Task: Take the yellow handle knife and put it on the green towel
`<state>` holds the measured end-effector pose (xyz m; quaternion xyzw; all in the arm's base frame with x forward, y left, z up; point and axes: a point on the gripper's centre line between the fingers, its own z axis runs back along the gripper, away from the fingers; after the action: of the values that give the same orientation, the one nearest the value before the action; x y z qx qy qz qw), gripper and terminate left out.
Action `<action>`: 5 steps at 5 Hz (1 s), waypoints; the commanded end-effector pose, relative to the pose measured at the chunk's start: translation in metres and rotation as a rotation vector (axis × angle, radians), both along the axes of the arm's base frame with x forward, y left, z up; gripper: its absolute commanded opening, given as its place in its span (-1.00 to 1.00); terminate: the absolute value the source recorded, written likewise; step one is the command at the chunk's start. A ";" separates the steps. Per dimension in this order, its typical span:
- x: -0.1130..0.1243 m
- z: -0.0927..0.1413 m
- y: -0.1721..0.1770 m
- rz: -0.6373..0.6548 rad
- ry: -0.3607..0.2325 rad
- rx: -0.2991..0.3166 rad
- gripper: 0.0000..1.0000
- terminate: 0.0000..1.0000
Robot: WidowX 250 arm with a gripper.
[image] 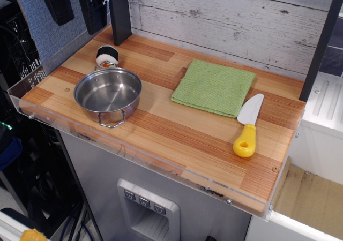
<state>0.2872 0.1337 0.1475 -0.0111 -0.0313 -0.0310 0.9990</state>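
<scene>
The yellow handle knife lies flat on the wooden tabletop at the right. Its pale blade points toward the back and its yellow handle toward the front edge. The blade tip lies just right of the green towel, which is spread flat at the back middle of the table. My gripper hangs at the top left, high above the table's back left corner and far from both. Its two black fingers stand apart with nothing between them.
A steel pot with loop handles stands at the left of the wooden table. A small black and white toy sits just behind it. A black post rises at the back left and another at the right.
</scene>
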 end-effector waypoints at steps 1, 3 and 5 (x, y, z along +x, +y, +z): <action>0.000 0.000 0.000 0.000 0.000 0.000 1.00 -1.00; 0.022 -0.026 -0.076 -0.035 -0.055 0.020 1.00 -1.00; 0.044 -0.064 -0.142 -0.039 -0.048 0.015 1.00 -1.00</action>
<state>0.3279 -0.0120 0.0691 -0.0071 -0.0309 -0.0521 0.9981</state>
